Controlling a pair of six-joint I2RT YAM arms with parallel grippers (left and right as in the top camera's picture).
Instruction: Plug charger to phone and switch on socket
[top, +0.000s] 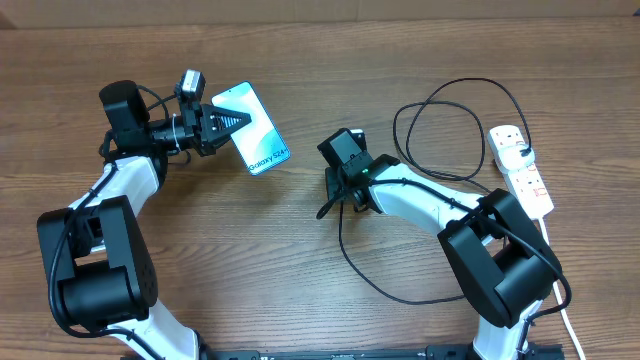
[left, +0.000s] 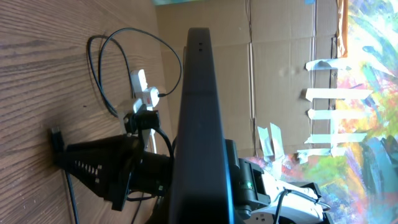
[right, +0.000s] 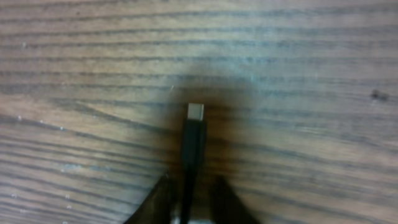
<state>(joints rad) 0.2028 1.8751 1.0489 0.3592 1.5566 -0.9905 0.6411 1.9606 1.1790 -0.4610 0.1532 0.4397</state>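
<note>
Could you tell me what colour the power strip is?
The power strip is white with small red marks; the overhead view shows it best.

Overhead straight down on the table (top: 300, 300); left wrist sideways along it; right wrist close over the charger (right: 194, 140).

Phone (top: 257, 132) in left fingers (top: 228, 120); charger (top: 342, 240) perhaps in right fingers (top: 333, 203)

Bare table (top: 300, 90) between phone (top: 255, 130) and right pincer (right: 191, 183); charger (right: 194, 140) loops beside socket (top: 525, 175)
</note>
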